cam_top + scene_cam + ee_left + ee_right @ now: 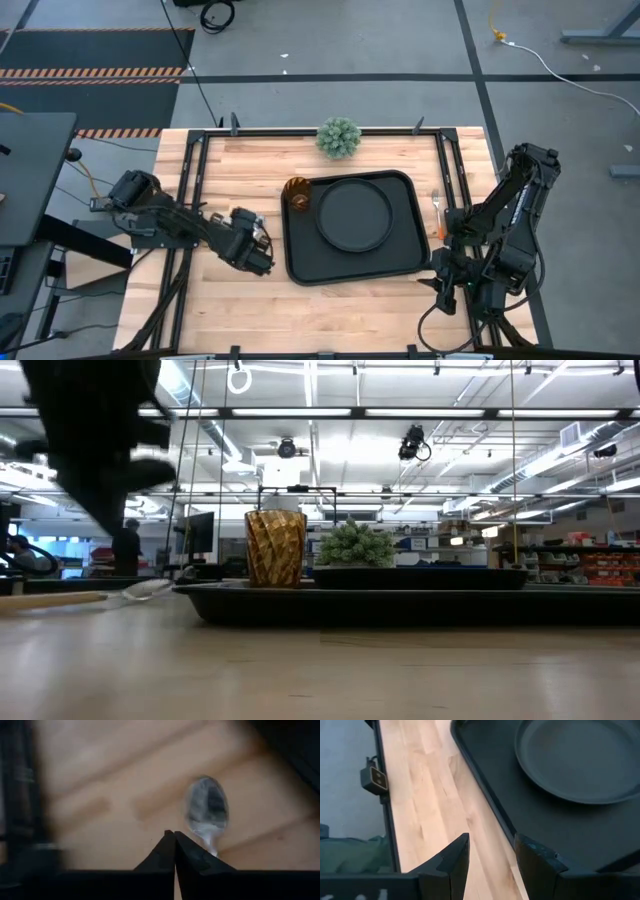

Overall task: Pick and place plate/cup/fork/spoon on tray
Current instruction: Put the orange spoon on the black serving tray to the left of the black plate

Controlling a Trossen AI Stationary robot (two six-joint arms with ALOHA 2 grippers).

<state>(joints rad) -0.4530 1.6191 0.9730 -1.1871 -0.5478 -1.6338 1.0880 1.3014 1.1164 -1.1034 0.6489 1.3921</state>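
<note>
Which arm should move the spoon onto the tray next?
Left. Its claw is shut at the spoon, left of the tray. The right claw waits open at the tray's near-right corner.

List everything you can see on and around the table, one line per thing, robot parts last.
tray: 1, black, rectangular, centre-right of the table
plate: 1, black, round, lying in the tray
cup: 1, amber-brown, upright in the tray's far-left corner
fork: 1, silver tines with orange-red handle, on the wood beside the tray's right edge
spoon: 1, silver bowl, lying on the wood left of the tray, just ahead of the left arm's jaws
plant: 1, green, at the table's far edge
table: 1, light wood with black frame
left gripper: 1, dark, low over the table left of the tray, jaws shut
right gripper: 1, dark, near the tray's near-right corner, jaws open, holding nothing
</note>
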